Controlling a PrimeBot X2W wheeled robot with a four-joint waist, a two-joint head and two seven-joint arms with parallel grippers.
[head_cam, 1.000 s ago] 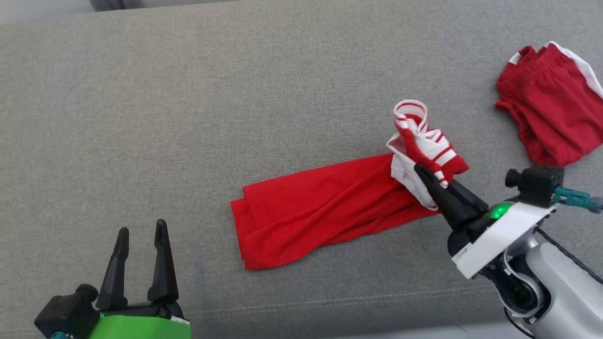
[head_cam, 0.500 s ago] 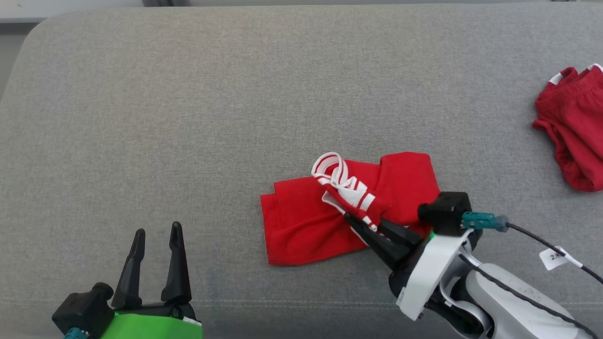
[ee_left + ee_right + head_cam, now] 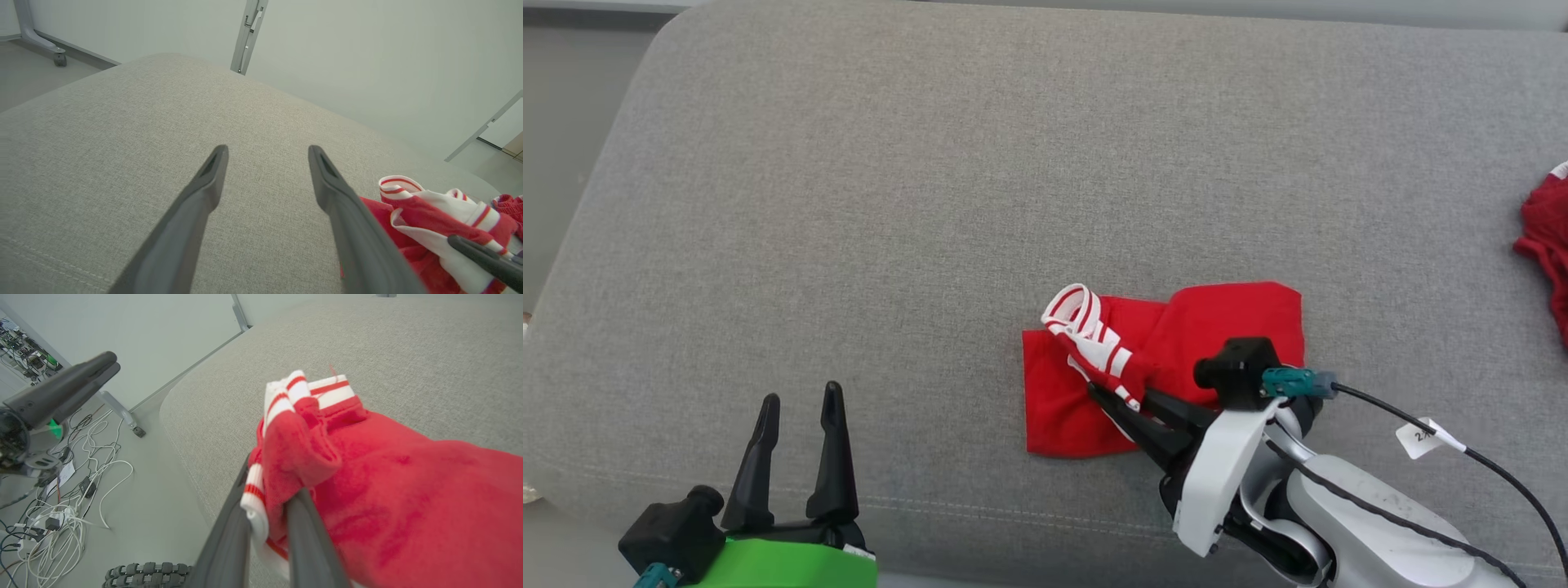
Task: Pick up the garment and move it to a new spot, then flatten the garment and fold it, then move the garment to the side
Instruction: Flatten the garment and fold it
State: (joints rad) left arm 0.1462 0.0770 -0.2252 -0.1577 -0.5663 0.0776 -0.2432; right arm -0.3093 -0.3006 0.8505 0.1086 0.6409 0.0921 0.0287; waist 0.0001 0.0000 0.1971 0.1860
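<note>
Folding — right gripper (image 3: 1119,396), clamped on garment (image 3: 1233,314) at striped end, has carried it over red body; cloth now doubled, fold nearly laid. Left gripper (image 3: 796,400) apart, idle.

Noted: soft matt red cloth on garment (image 3: 1233,314), ribbed striped trim; coarse matt grey weave on cushion (image 3: 890,204); smooth matt dark plastic on left gripper (image 3: 800,392).
</note>
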